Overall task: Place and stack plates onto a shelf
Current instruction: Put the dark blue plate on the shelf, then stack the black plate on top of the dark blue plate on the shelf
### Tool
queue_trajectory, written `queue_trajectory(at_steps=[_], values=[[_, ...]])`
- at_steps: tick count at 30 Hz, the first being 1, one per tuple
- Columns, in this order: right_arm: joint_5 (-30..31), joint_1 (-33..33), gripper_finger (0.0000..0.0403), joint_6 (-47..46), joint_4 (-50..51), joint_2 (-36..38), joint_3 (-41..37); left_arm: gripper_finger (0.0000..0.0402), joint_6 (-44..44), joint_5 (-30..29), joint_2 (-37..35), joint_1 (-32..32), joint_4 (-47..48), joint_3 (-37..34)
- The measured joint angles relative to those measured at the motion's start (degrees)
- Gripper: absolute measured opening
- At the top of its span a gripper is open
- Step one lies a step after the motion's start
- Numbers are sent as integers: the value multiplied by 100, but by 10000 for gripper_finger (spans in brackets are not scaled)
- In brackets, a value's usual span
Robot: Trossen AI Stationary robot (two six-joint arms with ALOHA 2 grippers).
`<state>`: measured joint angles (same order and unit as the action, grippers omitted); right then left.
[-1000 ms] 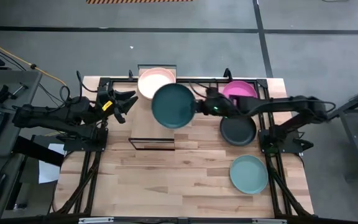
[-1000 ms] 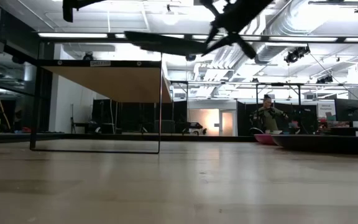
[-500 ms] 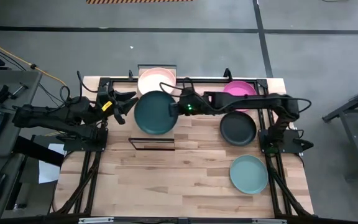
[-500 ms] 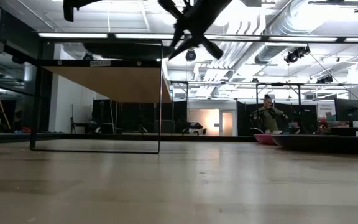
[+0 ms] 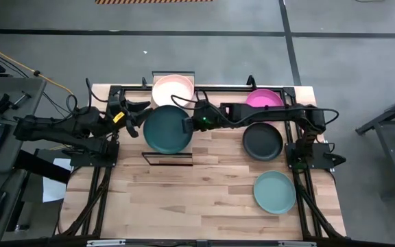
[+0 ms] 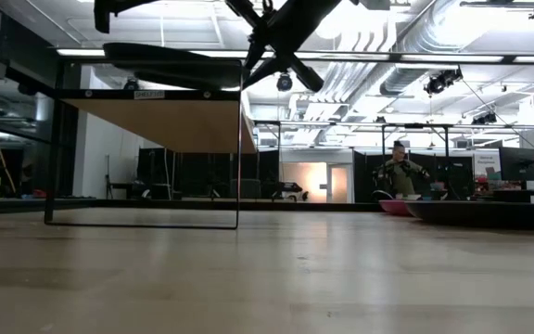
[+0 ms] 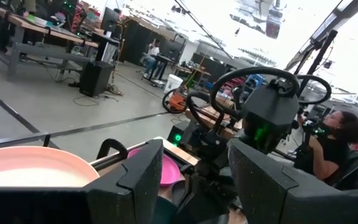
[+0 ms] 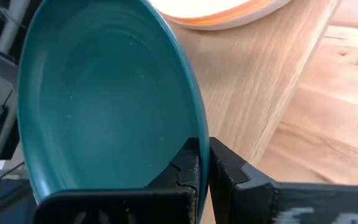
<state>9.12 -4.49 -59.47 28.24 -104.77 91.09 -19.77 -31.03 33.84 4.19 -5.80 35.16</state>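
Note:
My right gripper is shut on the dark teal plate and holds it over the near half of the shelf. In the low view the teal plate hovers just above the light-wood shelf board. The pale peach plate rests flat on the shelf's far end. The magenta plate, black plate and light blue-green plate lie flat on the table's right side. The white plate is out of view. My left gripper waits open just left of the shelf. My right gripper pinches the teal plate's rim on its right side, one finger outside and one inside the bowl. The fingers come slanting down from the table's right. The plate is lifted clear, close to level, just above the shelf board.
The shelf's thin black frame stands on the table's far left part. The near half of the wooden tabletop is bare but for the light blue-green plate on the right. The left wrist view shows the peach plate, the magenta plate and the right arm. People sit in the room behind.
My right gripper has carried the teal plate toward the table's left, from right of the shelf to over its near half. It has stayed shut on the rim. The plate has levelled out and come down closer to the board.

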Motion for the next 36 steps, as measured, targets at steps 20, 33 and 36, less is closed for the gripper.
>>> queue_trajectory(at_steps=[20, 33, 36], values=[[-316, -93, 110, 776, 36, 100, -7, 175, -2, -2, -2, -2, 48, 0], [-62, -379, 145, 2195, 1618, 1254, -7, 175, -2, -4, -2, -2, 45, 0], [395, -370, 145, 2246, 2438, 1441, -7, 175, 18, -4, -2, -2, 44, 0]])
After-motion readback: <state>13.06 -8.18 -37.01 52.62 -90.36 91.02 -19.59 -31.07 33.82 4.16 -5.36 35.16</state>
